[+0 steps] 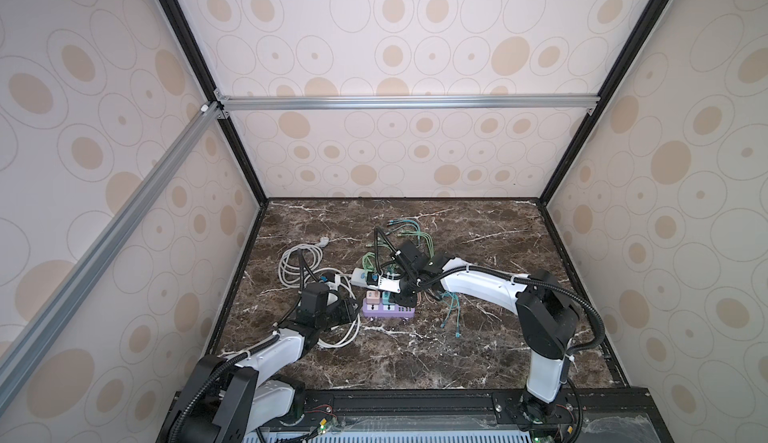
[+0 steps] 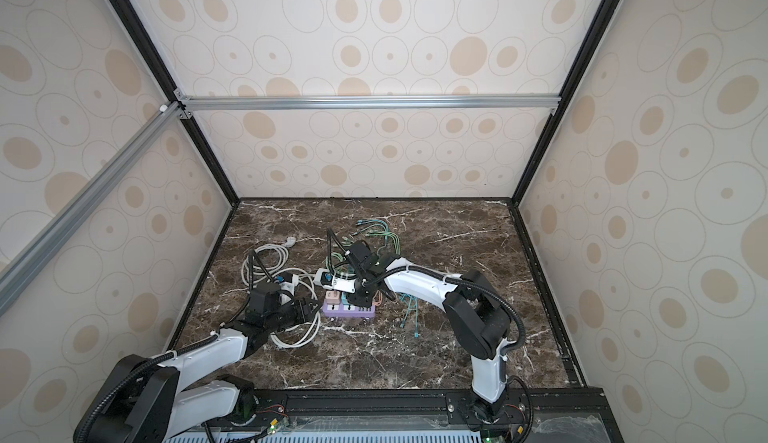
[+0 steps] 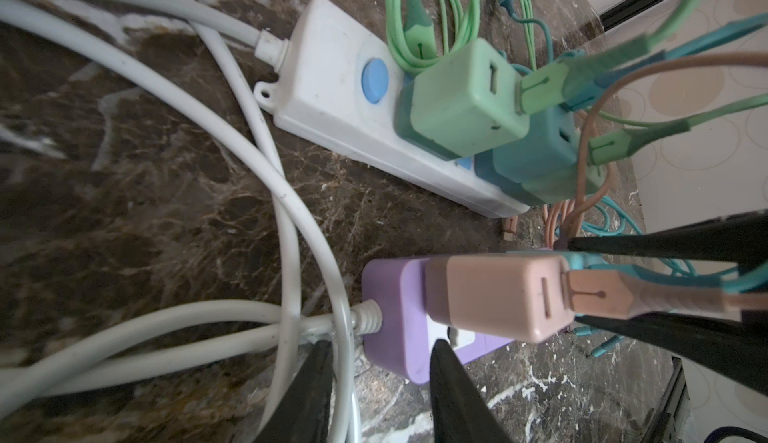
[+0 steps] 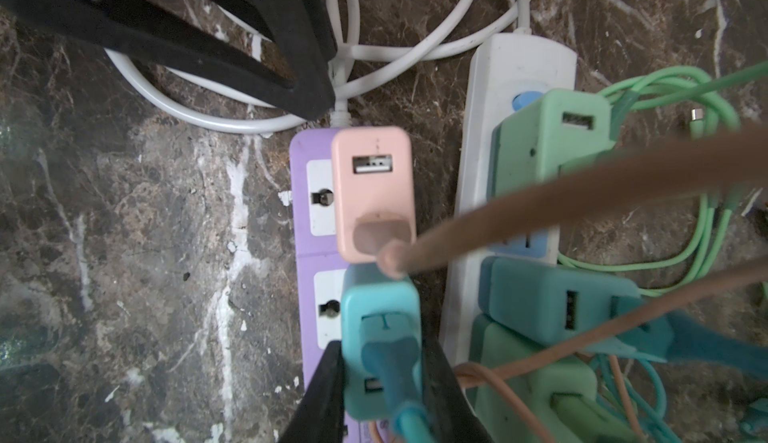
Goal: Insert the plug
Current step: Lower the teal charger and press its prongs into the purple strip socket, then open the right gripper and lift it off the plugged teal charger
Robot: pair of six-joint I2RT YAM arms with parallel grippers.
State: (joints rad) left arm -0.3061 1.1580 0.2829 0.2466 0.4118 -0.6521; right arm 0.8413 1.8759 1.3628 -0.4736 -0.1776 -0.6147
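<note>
Between the right gripper [image 4: 382,368] jaws, pinched on both flat sides: smooth, boxy teal USB charger [image 4: 380,308], standing on the lilac plastic power strip [image 4: 299,254], a teal cable [image 4: 388,349] in its top port. Just beyond those jaws, on the next socket: rounded pink USB charger [image 4: 374,195] of matte plastic. Left gripper [image 3: 380,347] jaws spread a little, over the strip's ribbed cord end, contact unclear; round white cord [image 3: 291,220] looping past. Beneath both: veined brown marble tabletop [image 4: 124,233].
</note>
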